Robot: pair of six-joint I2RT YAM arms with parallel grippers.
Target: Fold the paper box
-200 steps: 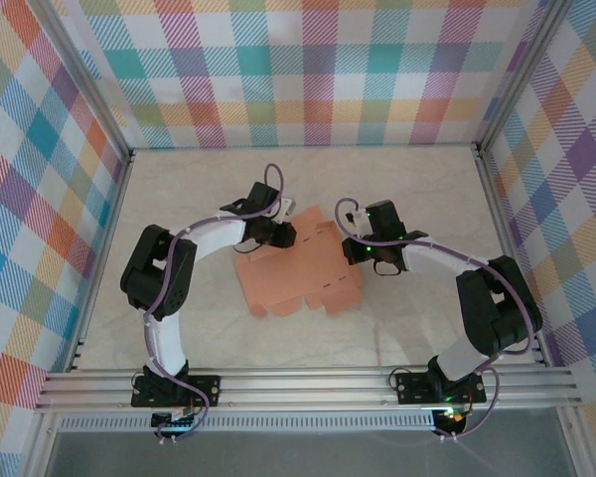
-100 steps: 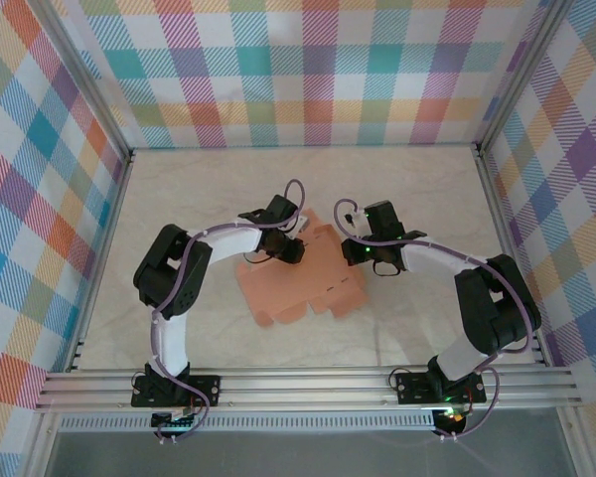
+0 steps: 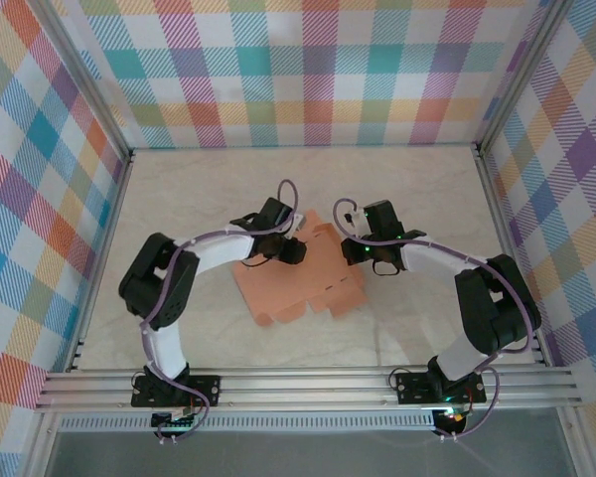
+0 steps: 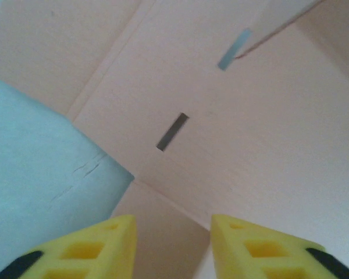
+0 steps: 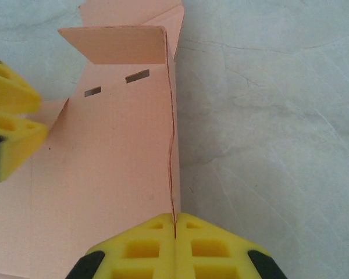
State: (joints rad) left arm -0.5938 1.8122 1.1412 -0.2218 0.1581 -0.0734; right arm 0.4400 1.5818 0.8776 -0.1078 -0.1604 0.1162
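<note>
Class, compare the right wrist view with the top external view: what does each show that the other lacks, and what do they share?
Right wrist: two slots near an upturned flap; right end effector shut on the edge of the paper box. Top external: left arm, right arm, aluminium frame, plaid walls. Shared: the salmon paper box on the marbled table, left end effector over it.

Pale marbled table (image 3: 179,199), plaid walls (image 3: 308,70), aluminium rail (image 3: 308,386)
</note>
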